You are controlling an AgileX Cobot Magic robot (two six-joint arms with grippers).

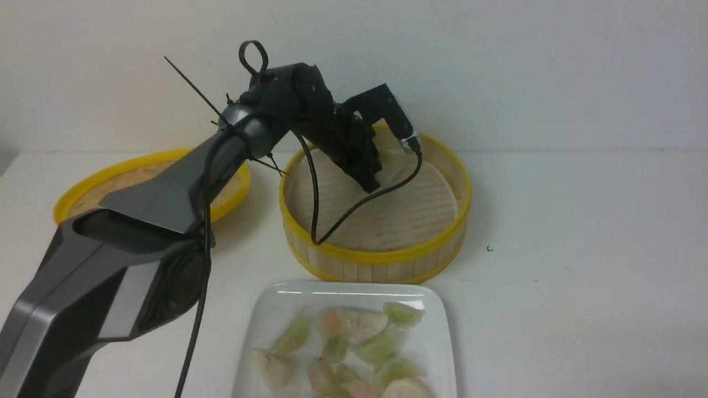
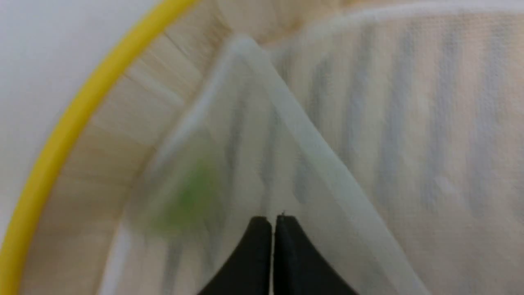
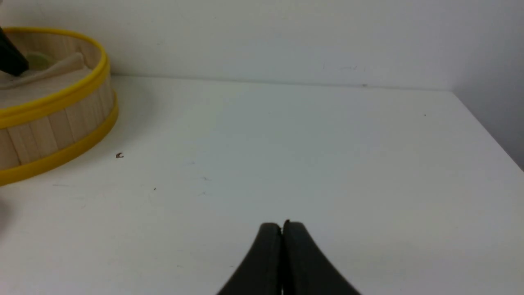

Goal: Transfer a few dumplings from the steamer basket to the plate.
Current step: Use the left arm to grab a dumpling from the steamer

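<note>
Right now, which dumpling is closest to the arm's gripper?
The lone green dumpling in the steamer basket, beside the left gripper; the others all lie on the plate.

plate cut off below, green dumpling blurred behind liner

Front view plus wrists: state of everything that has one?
left gripper: shut, tips together just above the liner
right gripper: shut, empty, over the table
steamer basket: upright, uncovered, one greenish dumpling visible inside
liner: folded up at the far side
lid: off, lying flat on the table beside the steamer basket
plate: holds several dumplings
</note>
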